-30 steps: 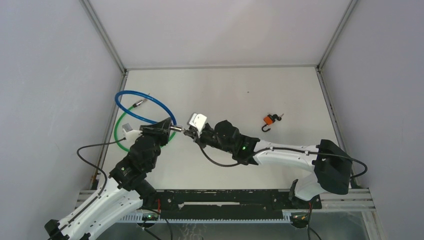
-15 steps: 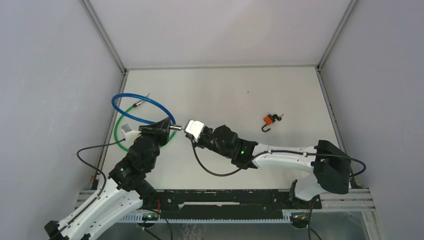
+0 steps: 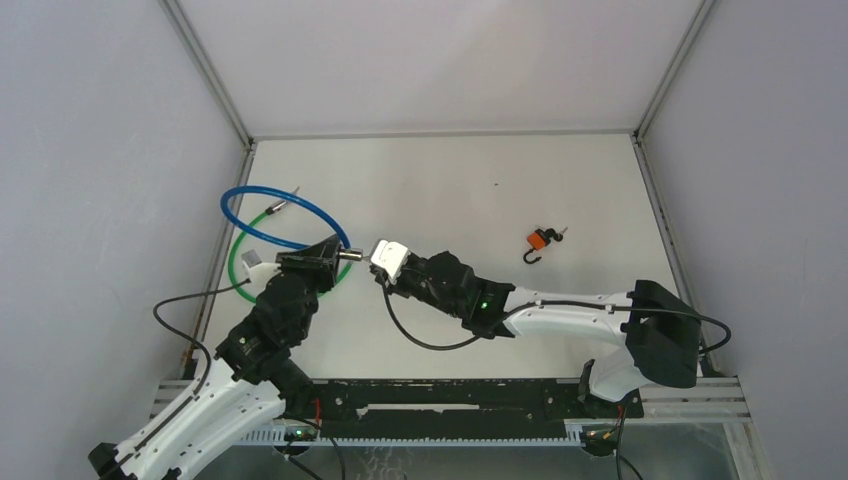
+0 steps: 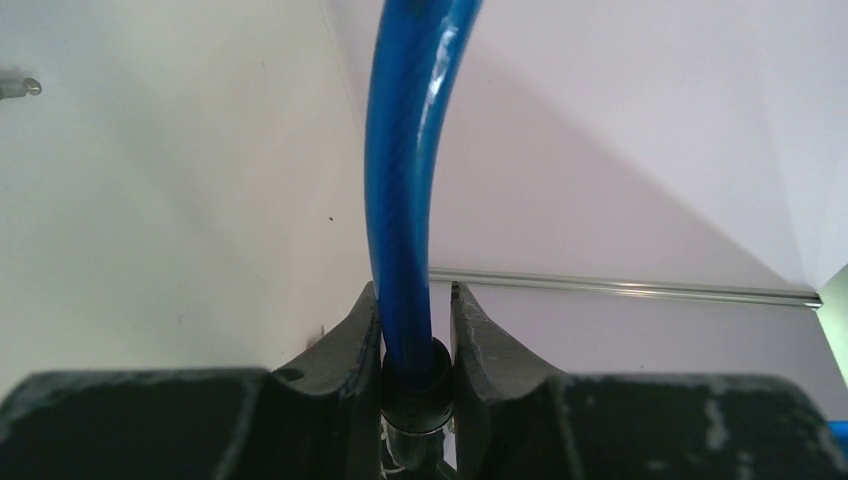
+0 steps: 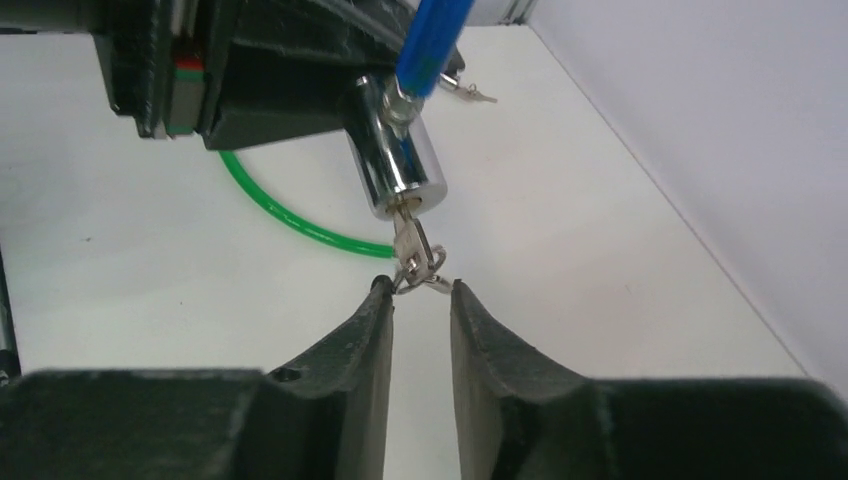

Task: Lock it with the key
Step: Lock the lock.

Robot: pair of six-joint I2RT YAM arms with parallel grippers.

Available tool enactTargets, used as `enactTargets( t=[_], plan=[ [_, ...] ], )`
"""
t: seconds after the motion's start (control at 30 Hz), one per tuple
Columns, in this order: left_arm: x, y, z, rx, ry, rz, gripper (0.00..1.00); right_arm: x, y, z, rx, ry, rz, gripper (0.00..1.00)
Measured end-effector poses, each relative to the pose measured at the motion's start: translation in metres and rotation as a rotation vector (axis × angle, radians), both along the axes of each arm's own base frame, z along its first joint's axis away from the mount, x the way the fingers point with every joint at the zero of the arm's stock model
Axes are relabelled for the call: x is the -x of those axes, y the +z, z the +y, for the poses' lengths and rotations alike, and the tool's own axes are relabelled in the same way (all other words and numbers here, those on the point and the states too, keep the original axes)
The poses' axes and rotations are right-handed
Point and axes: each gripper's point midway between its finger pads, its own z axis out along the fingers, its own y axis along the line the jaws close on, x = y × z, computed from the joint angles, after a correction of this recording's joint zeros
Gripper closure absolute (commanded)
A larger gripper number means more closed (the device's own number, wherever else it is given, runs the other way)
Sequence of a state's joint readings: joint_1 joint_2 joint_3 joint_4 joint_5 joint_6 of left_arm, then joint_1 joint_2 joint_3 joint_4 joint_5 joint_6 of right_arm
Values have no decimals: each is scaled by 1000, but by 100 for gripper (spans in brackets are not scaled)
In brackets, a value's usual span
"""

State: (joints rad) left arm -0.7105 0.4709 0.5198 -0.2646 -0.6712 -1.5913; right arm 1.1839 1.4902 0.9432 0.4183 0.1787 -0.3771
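The blue cable (image 3: pixel 318 211) of the lock loops over the table's left side. My left gripper (image 3: pixel 322 256) is shut on the black collar (image 4: pixel 410 375) where the blue cable (image 4: pixel 405 180) enters the lock. The chrome lock cylinder (image 5: pixel 398 170) sticks out of that grip, raised above the table. The key (image 5: pixel 408 240) sits in the cylinder's end, and its small ring (image 5: pixel 430 275) hangs just at the tips of my right gripper (image 5: pixel 418 288). The right jaws stand apart and grip nothing; the ring touches the left fingertip (image 5: pixel 382 290).
A green cable (image 3: pixel 238 262) lies on the table under the blue loop, with a metal pin end (image 3: pixel 280 207) near the left wall. A small orange padlock (image 3: pixel 540 240) lies on the right half. Enclosure walls close in the table on three sides.
My right gripper has opened and let go of the key, which stays in the cylinder. Before that it pushed a little to the left, and the blue loop shifted left.
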Motion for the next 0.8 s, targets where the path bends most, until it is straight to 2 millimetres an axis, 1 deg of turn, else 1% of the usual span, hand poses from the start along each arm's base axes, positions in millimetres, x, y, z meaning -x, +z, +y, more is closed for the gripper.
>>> enactTargets(
  t=[0.2, 0.3, 0.37, 0.5, 0.57, 0.8],
  plan=[
    [1, 5, 3, 33, 10, -13, 100, -2, -13, -6, 32, -14, 44, 50],
    [1, 5, 3, 35, 11, -14, 100, -2, -21, -8, 46, -10, 78, 49],
    [2, 6, 3, 36, 11, -15, 100, -3, -26, -11, 57, -8, 106, 46],
    [2, 5, 3, 34, 11, -13, 100, -5, -32, -16, 69, 8, 159, 46],
    [2, 4, 3, 31, 11, -10, 100, -5, -30, -16, 66, 28, 184, 46],
    [2, 4, 3, 30, 12, -8, 100, 3, -4, -3, 13, 122, 220, 47]
  ],
)
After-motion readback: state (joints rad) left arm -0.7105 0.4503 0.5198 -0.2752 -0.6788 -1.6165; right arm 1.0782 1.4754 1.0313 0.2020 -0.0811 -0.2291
